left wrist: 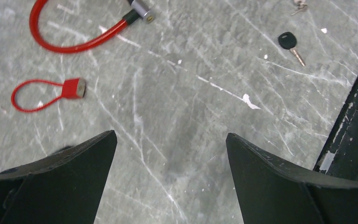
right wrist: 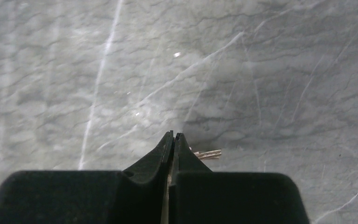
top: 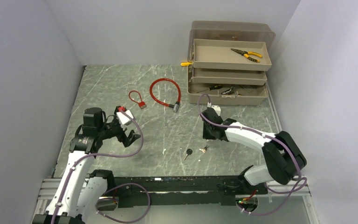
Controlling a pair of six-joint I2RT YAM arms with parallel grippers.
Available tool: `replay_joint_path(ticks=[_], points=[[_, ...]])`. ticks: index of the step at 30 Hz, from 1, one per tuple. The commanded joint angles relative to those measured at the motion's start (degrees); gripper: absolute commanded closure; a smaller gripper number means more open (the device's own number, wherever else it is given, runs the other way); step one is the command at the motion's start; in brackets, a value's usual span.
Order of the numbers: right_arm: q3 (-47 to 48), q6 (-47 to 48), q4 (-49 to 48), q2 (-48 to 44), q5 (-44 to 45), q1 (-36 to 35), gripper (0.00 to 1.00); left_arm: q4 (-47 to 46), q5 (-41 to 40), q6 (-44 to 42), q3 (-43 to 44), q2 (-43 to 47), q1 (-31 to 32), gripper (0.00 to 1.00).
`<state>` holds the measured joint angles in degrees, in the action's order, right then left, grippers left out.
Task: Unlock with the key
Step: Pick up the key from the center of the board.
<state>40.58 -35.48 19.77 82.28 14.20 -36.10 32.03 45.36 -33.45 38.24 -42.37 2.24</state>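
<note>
Right end effector [right wrist: 173, 136] shut beside the small key [right wrist: 207, 153]
The key pokes out by the closed tips, low in the frame. If it is only half caught, it could slip away. The left end effector [left wrist: 170, 135] is wide open.

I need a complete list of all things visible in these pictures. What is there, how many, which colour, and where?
table: one, grey marbled, under everything
toolbox: one, beige, tiers opened, far right
pliers: one, yellow-and-black handles, top tray
other tools: number unclear, dark, bottom tray
yellow-handled tool: one, at the toolbox's left edge
large cable lock: one, red, middle of the table
small cable lock: one, red, left of the large one
black-headed key: one, near middle
small keys: silver, number unclear, beside the black-headed key
left gripper: black, open, above bare table
right gripper: black, shut, at the small keys; grip unclear
</note>
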Motion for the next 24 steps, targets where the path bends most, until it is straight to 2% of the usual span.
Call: replay_joint_path(ticks=[1, 7, 11, 15, 19, 24], points=[[2.9, 2.0, 1.0, -7.4, -5.7, -0.3, 1.00, -6.0, -1.2, -1.8, 0.3, 0.9, 5.4, 0.05], [10.3, 5.7, 1.7, -13.9, -14.7, -0.8, 1.00, -9.2, -1.7, 1.8, 2.4, -2.9, 11.5, 0.07], [15.8, 7.4, 0.3, -16.6, -23.4, -1.4, 1.00, -12.3, -0.6, 4.5, 3.3, -4.3, 15.5, 0.03], [21.8, 7.0, -0.6, -16.8, -30.5, -1.8, 1.00, -16.9, 2.1, 9.9, 5.5, -5.9, 18.9, 0.01], [27.4, 6.2, -0.7, -15.9, -33.9, -2.6, 1.00, -23.9, 4.9, 18.7, 7.7, -7.5, 20.7, 0.01], [32.3, 4.7, -2.3, -14.9, -39.1, -3.4, 1.00, -26.0, 4.4, 18.9, 10.2, -8.0, 24.6, 0.00]])
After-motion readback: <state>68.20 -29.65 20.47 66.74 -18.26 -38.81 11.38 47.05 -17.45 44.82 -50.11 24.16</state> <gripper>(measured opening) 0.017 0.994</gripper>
